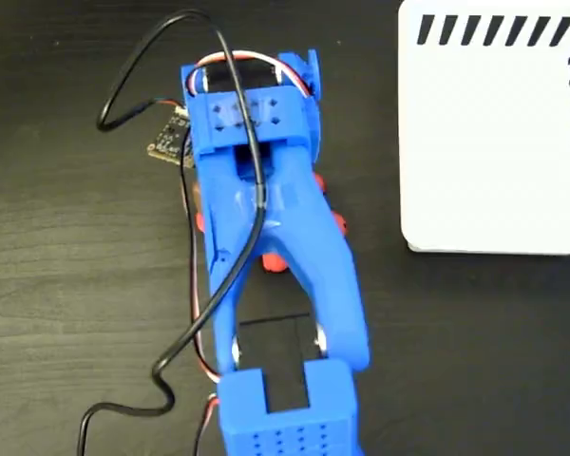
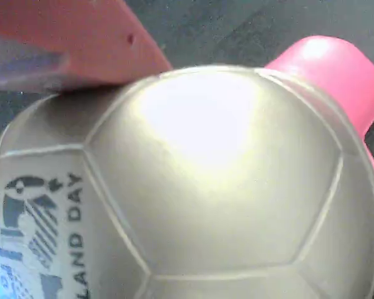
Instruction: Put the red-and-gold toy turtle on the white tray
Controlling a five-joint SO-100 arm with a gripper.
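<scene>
The blue arm (image 1: 275, 237) is positioned over the red-and-gold toy turtle (image 2: 199, 187); only red parts are visible beside it in the fixed view. The hand is hidden, so its state cannot be determined. The white tray (image 1: 494, 142) lies well apart on the table (image 1: 66, 285).

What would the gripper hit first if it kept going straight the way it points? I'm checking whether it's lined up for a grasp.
Most likely the red-and-gold toy turtle: its gold shell fills the wrist view directly ahead, very close. In the fixed view the arm covers the gripper, so the remaining gap is unclear.
</scene>
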